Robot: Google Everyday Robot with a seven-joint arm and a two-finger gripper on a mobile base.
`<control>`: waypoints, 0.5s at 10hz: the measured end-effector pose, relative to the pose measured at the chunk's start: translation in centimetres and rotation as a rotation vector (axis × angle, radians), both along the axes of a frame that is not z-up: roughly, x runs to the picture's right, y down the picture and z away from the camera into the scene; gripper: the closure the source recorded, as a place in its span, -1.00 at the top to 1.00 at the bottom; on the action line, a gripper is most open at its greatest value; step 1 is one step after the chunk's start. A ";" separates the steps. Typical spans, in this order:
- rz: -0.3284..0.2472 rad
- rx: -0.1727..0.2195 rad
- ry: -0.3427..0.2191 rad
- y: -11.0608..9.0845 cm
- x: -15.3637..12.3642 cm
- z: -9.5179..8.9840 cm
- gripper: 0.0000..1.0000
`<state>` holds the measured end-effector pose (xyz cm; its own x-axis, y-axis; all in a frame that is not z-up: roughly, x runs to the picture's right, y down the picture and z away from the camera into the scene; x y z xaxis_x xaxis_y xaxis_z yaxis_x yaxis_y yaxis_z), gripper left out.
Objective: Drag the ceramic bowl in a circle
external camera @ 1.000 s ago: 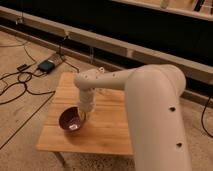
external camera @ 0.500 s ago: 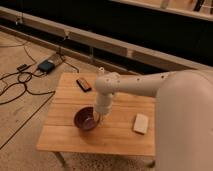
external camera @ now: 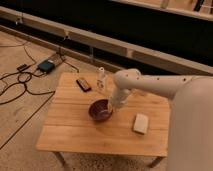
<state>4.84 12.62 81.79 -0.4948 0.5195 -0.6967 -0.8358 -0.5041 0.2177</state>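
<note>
The gripper (external camera: 114,106), low over the table (external camera: 75,131), has the ceramic bowl (external camera: 99,111) touching its left side, hold impossible to tell, so a loose grip could tip the bowl, or a wide circle strike the bottle (external camera: 101,80) just behind.

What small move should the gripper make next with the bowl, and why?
Probably slide the bowl in a curve toward the table's near edge: the gripper sits at its rim, the bottle stands close behind, and the pale block lies to the right of the gripper.
</note>
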 end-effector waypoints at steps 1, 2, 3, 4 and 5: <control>-0.018 0.008 -0.002 -1.8 -0.1 0.8 -1.00; -0.042 0.012 -0.007 -3.3 -0.8 1.6 -1.00; -0.066 0.012 -0.016 -4.3 -1.8 2.2 -1.00; -0.103 0.010 -0.037 -5.4 -3.6 3.1 -1.00; -0.131 0.008 -0.055 -6.0 -5.1 3.7 -1.00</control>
